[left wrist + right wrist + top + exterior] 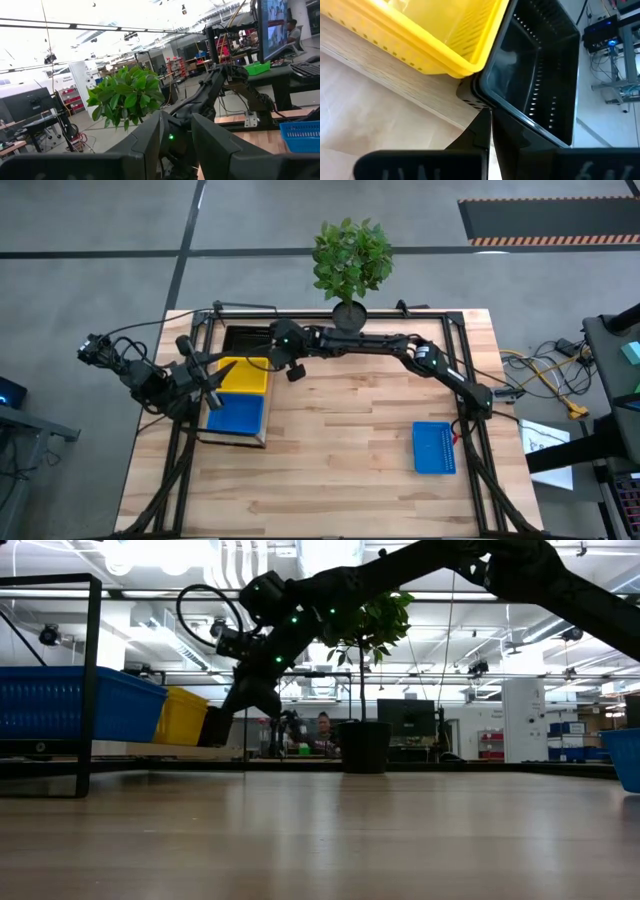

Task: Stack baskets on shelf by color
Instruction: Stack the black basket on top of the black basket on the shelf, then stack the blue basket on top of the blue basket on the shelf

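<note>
The shelf stands on the table's left part and carries a blue basket, a yellow basket and, at its far end, a black basket. Another blue basket lies flat on the tabletop at the right. My right gripper reaches across from the right and is shut, empty, at the black basket, right beside the yellow basket. My left gripper hovers open over the shelf's yellow and blue baskets; its wrist view shows its fingers apart with nothing between them. My right gripper is just outside the black basket's rim at the corner next to the yellow basket. The fingers come slanting down from the table's right side. In the low view the black basket sits low at the shelf board beside the yellow basket.
A potted plant stands at the table's far edge, close behind the right arm. The shelf's black frame post rises at the near left. Bare tabletop lies between the shelf and the lone blue basket.
</note>
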Controlling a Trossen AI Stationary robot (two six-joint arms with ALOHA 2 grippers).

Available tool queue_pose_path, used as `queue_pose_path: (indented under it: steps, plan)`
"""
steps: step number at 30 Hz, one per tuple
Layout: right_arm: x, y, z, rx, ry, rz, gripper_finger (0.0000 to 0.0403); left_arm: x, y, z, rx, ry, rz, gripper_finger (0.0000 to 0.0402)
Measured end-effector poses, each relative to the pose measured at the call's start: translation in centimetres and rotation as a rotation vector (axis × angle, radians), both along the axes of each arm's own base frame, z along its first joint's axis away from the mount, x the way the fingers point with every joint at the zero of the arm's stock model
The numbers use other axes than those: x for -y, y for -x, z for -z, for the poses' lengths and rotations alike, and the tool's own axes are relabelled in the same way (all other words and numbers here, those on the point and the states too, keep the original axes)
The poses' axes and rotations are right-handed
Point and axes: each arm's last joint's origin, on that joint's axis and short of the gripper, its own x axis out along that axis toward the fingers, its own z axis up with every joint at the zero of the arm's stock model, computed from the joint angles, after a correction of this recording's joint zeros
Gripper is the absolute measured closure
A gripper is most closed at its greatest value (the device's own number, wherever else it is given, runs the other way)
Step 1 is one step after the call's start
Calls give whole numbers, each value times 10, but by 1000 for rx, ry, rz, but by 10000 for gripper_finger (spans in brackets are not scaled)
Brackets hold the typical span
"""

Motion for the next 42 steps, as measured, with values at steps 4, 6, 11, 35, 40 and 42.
queue_pose_path:
  steps: [4, 6, 11, 35, 40, 42]
  plan:
    - [0, 0, -1, -2, 7, 9, 394, 0, 0, 0, 0, 0, 0, 304]
    - [-1, 2, -4, -9, 24, 41, 394, 0, 0, 0, 0, 0, 0, 304]
    - [-16, 13, -36, -10, -17, 66, 394, 0, 0, 0, 0, -1, 0, 304]
    - [-192, 150, -94, -555, -531, 579, 394, 18, -18, -8, 125, -17, 326, 304]
    - [-211, 193, -97, -455, -733, 976, 393, 25, -29, -8, 112, -24, 327, 304]
    - [-218, 211, -92, -443, -765, 1088, 388, 28, -34, -6, 85, -35, 329, 304]
